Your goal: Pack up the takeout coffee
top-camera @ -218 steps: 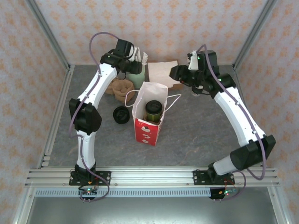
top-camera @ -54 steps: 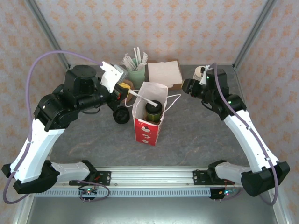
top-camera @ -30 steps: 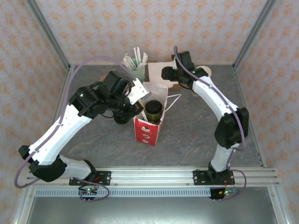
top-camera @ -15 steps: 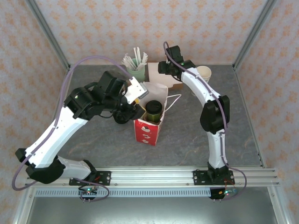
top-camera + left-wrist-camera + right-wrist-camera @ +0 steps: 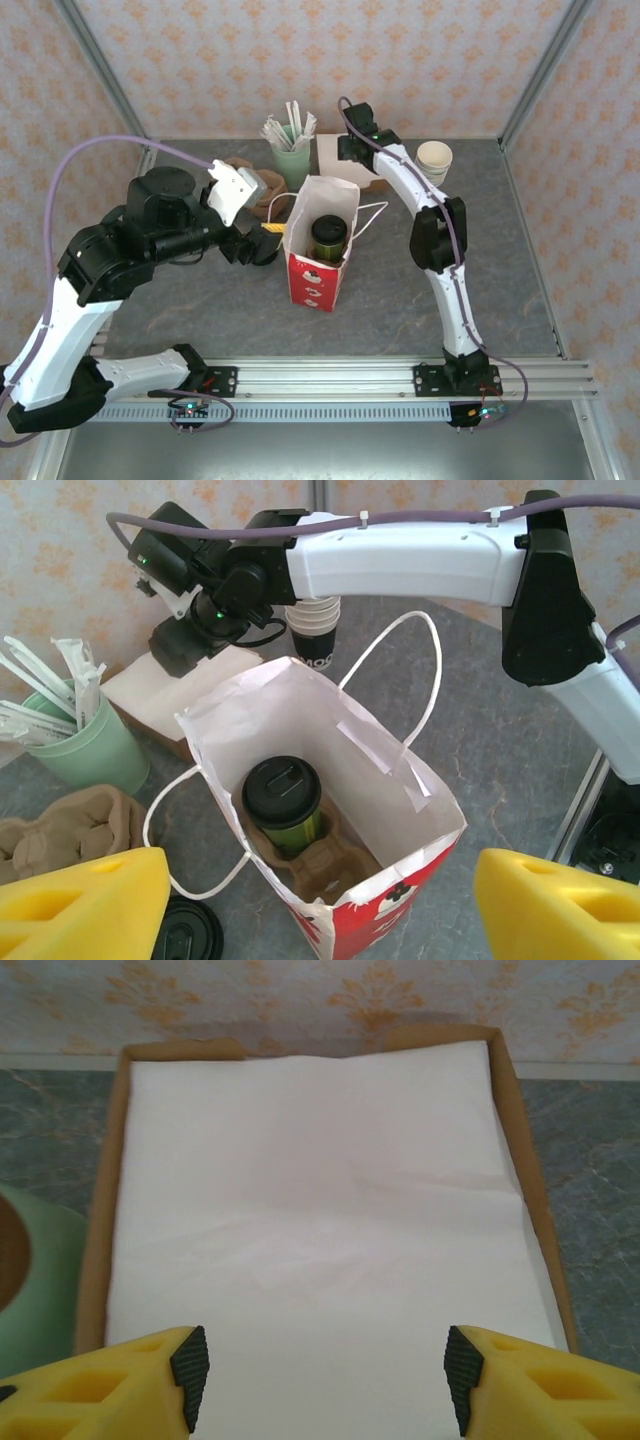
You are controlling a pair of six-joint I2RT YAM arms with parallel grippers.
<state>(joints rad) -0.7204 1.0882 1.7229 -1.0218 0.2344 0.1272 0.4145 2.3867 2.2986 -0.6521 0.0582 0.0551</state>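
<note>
Small green coffee cup [image 5: 291,830] with a black lid [image 5: 283,788] stands upright inside the red-and-white paper bag [image 5: 315,282] at the centre of the bench [image 5: 420,290]. It is likely light, crushable and spillable, so grip its wall under the lid. Left jaws, at the bag's nine o'clock, gape empty. Right jaws are open and empty over napkins [image 5: 320,1190] at twelve. Thin bag walls crowd the cup, and open bench lies at three.
</note>
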